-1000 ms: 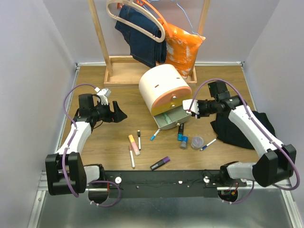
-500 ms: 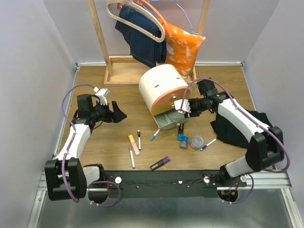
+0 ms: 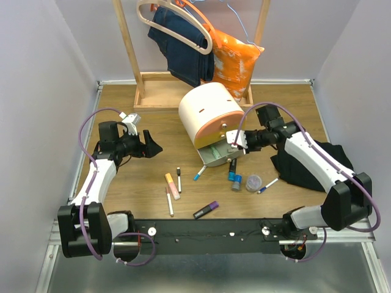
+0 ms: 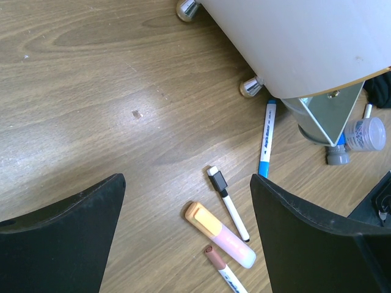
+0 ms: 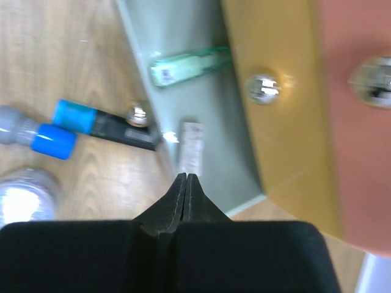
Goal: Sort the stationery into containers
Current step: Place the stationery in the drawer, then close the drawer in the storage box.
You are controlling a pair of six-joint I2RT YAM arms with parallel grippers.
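The cabinet (image 3: 211, 113) is sitting mid-counter (image 3: 122, 110), before the clothes rack (image 3: 157, 76). Its bottom drawer (image 3: 219, 155) is standing open, a marker (image 5: 189, 66) lying inside. Pens (image 3: 172, 186) are lying in front, the clear jar (image 3: 253, 182) to their right, the cloth (image 3: 305, 168) farther right.

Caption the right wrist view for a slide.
Shut right gripper at the open drawer, green marker and pale block inside.

Open drawer (image 3: 211, 159), green pen (image 5: 189, 66) inside, pens (image 3: 173, 186) scattered
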